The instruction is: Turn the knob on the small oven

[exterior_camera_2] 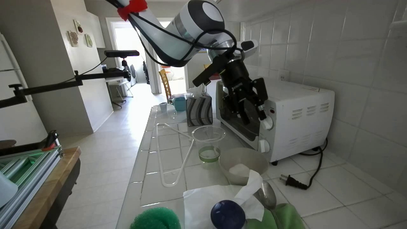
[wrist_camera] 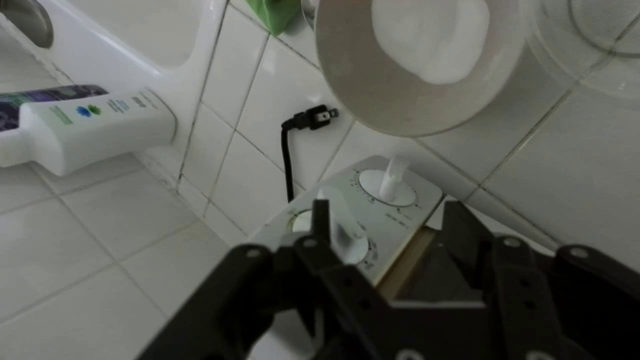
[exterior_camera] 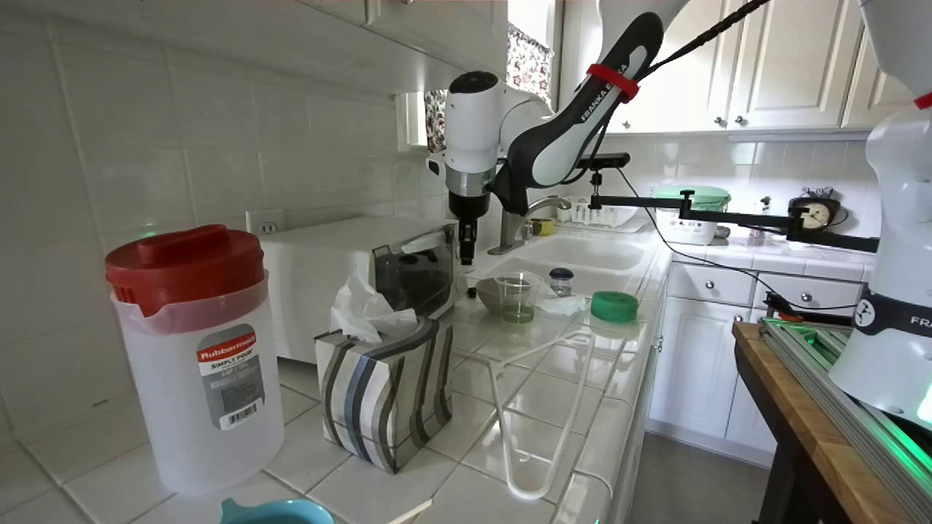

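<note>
1. The white toaster oven [exterior_camera_2: 302,124] is sitting at three o'clock from centre in an exterior view, showing dark glass [exterior_camera: 422,284] and two white knobs [exterior_camera_2: 264,146].
2. The gripper [wrist_camera: 389,212] is standing partway spread, gripping nothing, one fingertip [exterior_camera_2: 262,113] lying close to the upper knob [exterior_camera_2: 268,123].

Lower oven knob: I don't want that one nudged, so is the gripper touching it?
Apart. In an exterior view, the gripper ends near the upper knob, leaving a plain gap down to the lower knob, with white panel showing between.
</note>
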